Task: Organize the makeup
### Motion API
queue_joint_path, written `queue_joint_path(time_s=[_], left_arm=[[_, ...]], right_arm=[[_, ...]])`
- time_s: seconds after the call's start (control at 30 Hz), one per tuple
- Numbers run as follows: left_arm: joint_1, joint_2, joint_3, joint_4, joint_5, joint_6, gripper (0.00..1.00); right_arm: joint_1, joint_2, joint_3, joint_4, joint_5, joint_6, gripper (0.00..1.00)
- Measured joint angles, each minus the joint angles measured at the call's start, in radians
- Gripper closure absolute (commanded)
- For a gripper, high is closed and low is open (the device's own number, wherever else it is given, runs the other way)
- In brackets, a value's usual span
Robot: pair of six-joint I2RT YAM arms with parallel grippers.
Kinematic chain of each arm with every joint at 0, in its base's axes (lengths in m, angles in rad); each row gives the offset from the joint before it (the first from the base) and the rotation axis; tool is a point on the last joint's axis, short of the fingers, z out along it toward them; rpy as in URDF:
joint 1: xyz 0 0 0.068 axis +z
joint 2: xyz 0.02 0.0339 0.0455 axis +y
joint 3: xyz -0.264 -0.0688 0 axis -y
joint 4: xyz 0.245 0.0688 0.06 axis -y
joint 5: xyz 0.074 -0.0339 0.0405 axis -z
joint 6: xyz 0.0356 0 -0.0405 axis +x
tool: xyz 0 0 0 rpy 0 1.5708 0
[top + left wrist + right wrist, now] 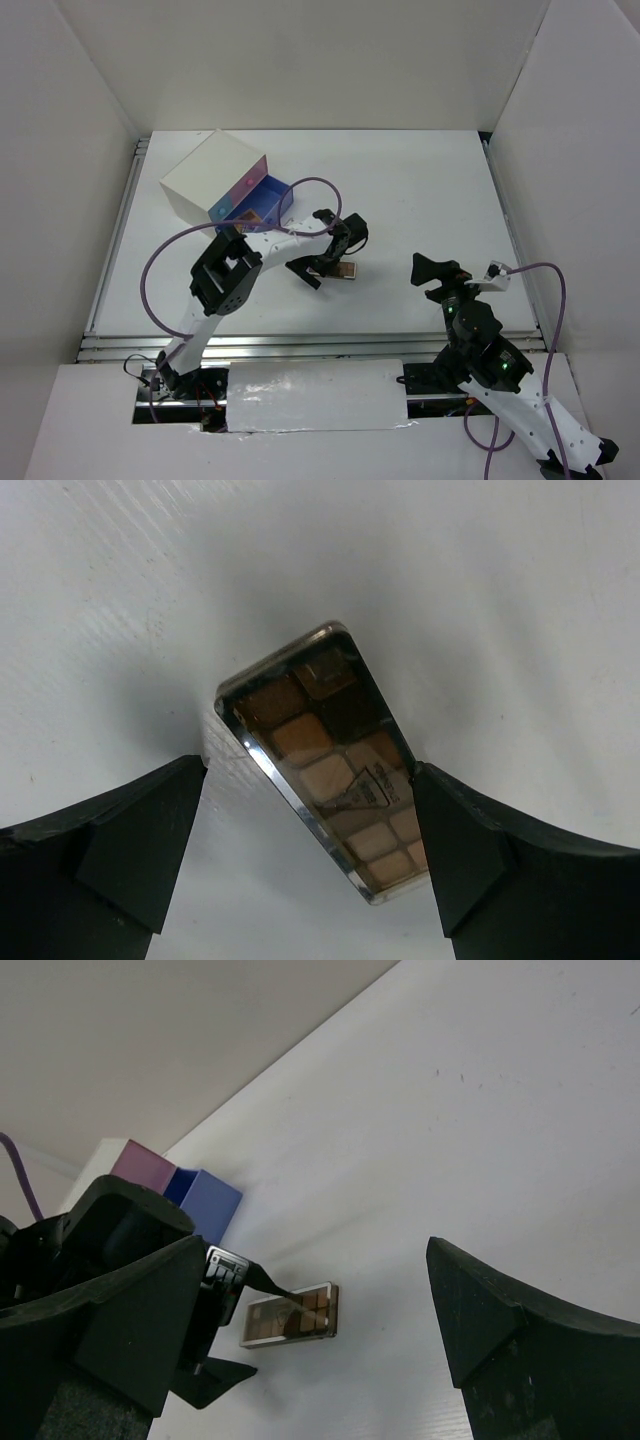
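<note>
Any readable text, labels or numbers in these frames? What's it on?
On the long eyeshadow palette: small dark print with a triangular mark on the clear lid, too blurred to read.
On the white box with pink and blue drawers: no text visible.
Nothing else in view carries lettering.

From above, the left gripper (322, 267) covers most of the long eyeshadow palette (346, 270); only its 3 o'clock end shows. In the left wrist view, the lid's print is too small to read, and the palette's 5 o'clock corner sits behind a finger (470, 860). In the right wrist view, the white box (140, 1168) at 9 o'clock is largely hidden.
</note>
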Motion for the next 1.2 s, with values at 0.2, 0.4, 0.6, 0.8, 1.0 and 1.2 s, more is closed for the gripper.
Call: queue_joint_path(time_s=[0.2,0.4,0.6,0.8,1.0,1.2], left_arm=[[0.003,0.055,0.071,-0.023,0.012,-0.018,0.01],[0.012,0.087,0.120,-0.068,0.029,-0.019,0.09],[0.016,0.086,0.108,-0.077,0.053,-0.019,0.49],[0.022,0.049,0.049,-0.029,0.055,-0.017,0.82],[0.032,-0.031,-0.068,0.072,0.008,0.014,1.00],[0.045,-0.097,-0.105,0.144,-0.121,0.164,1.00]], right_arm=[[0.000,0.000,0.000,0.000,-0.005,0.000,0.01],[0.000,0.000,0.000,0.000,-0.005,0.000,0.01],[0.000,0.000,0.000,0.000,-0.005,0.000,0.01],[0.000,0.000,0.000,0.000,-0.005,0.000,0.01],[0.000,0.000,0.000,0.000,-0.006,0.000,0.01],[0.000,0.000,0.000,0.000,-0.005,0.000,0.01]])
